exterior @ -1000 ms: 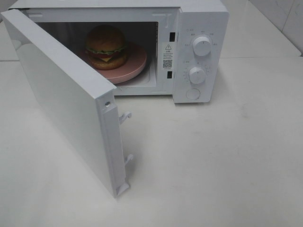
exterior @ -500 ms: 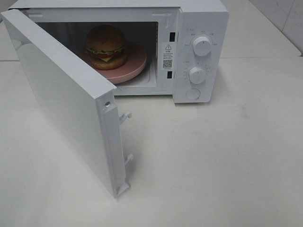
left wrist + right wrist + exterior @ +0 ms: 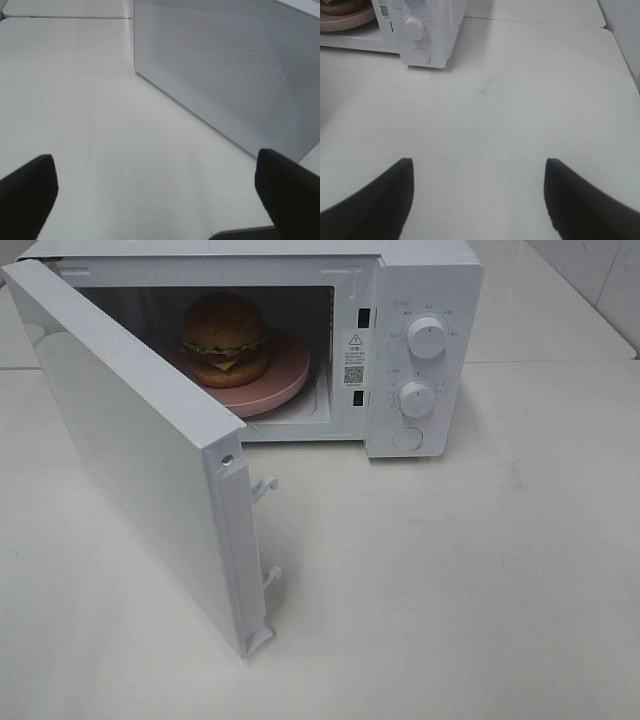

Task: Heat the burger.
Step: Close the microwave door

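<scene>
The burger (image 3: pixel 224 338) with its golden-brown bun, lettuce and cheese rests on a round pink plate (image 3: pixel 285 375) inside the white microwave (image 3: pixel 420 270), whose door (image 3: pixel 140 455) stands wide open toward the front left. Neither arm shows in the exterior high view. My left gripper (image 3: pixel 155 192) is open over bare table, facing the outer face of the door (image 3: pixel 230 75). My right gripper (image 3: pixel 477 195) is open too, empty, well back from the microwave's control panel (image 3: pixel 417 30). A sliver of the burger (image 3: pixel 340 6) and plate (image 3: pixel 350 20) shows in the right wrist view.
Two knobs (image 3: pixel 427 337) (image 3: pixel 416 398) and a round button (image 3: pixel 407 438) sit on the microwave's right panel. Two latch hooks (image 3: pixel 265 485) stick out from the door's free edge. White tabletop (image 3: pixel 450 580) spreads in front and to the right.
</scene>
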Action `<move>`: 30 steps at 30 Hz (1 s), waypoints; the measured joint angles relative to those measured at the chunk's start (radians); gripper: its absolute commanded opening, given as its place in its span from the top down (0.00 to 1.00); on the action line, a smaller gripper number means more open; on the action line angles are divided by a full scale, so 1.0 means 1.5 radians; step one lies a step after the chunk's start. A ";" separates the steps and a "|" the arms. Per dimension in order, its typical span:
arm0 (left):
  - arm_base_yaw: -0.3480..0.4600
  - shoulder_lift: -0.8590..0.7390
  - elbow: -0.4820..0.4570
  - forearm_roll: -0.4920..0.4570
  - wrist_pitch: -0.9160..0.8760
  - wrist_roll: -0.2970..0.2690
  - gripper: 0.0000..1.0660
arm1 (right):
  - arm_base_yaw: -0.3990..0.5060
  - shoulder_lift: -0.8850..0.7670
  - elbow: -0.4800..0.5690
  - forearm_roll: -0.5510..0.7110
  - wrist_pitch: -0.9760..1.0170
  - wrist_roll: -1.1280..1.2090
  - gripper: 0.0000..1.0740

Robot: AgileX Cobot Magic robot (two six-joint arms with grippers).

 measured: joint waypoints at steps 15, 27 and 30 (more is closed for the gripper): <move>0.000 0.000 0.000 0.000 0.000 0.000 0.06 | 0.000 0.000 0.000 0.000 0.000 0.000 0.33; 0.000 0.000 0.000 0.000 0.000 0.000 0.06 | 0.000 0.000 0.000 0.000 0.000 0.000 0.34; 0.000 0.000 0.000 0.000 0.000 0.000 0.06 | 0.000 0.000 0.000 0.000 0.000 0.000 0.34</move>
